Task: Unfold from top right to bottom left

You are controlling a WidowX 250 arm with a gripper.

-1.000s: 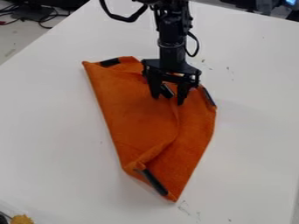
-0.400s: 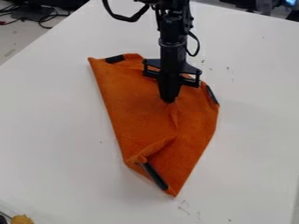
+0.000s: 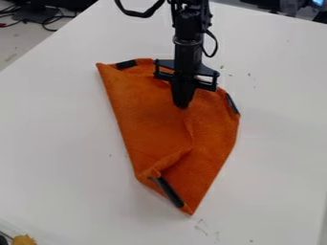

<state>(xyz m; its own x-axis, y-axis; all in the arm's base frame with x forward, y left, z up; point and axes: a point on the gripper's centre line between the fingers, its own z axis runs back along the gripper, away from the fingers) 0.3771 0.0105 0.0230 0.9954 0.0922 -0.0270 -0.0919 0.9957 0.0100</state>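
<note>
The orange cloth lies folded on the white table, with dark strips at its upper left, right and lower corners. A crease runs down its middle and bends toward a small turned-over bit near the bottom. Over the cloth's upper middle hangs the gripper, pointing down, its fingers together and pinching the fabric. The dark-marked corner at that spot is hidden by the fingers.
White table surrounds the cloth on all sides. At the lower left edge sits a small yellow object. Black cables lie beyond the table at the upper left.
The gripper's fingers, apart around the dark-marked corner at first, have come together on it. The cloth shifted slightly up and right, and the gripper has since moved up a little.
</note>
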